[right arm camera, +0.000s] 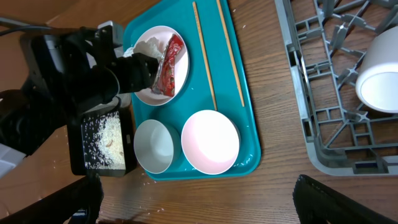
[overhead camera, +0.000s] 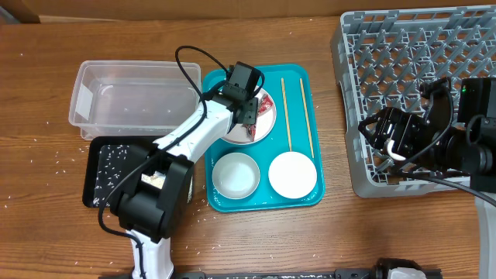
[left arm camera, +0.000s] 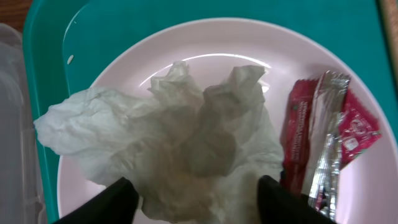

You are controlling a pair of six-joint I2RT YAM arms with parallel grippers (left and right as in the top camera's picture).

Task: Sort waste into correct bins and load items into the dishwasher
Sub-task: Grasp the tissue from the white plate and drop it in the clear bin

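Note:
A crumpled white napkin (left arm camera: 180, 130) and a red-and-silver wrapper (left arm camera: 323, 137) lie on the pale pink plate (left arm camera: 205, 43) at the back of the teal tray (overhead camera: 298, 198). My left gripper (left arm camera: 193, 199) is open, with a finger on each side of the napkin. A white bowl (overhead camera: 235, 174), a pink bowl (overhead camera: 293, 173) and two chopsticks (overhead camera: 284, 112) are also on the tray. My right gripper (overhead camera: 385, 139) is open and empty over the grey dish rack's (overhead camera: 418, 70) left edge. A white cup (right arm camera: 380, 68) lies in the rack. No white round plate is in view.
The clear tub (overhead camera: 132, 105) stands at the back left. The black tray (overhead camera: 116, 170) in front of it holds rice. Loose rice grains (overhead camera: 62, 159) are scattered on the wooden table around the tray and tub.

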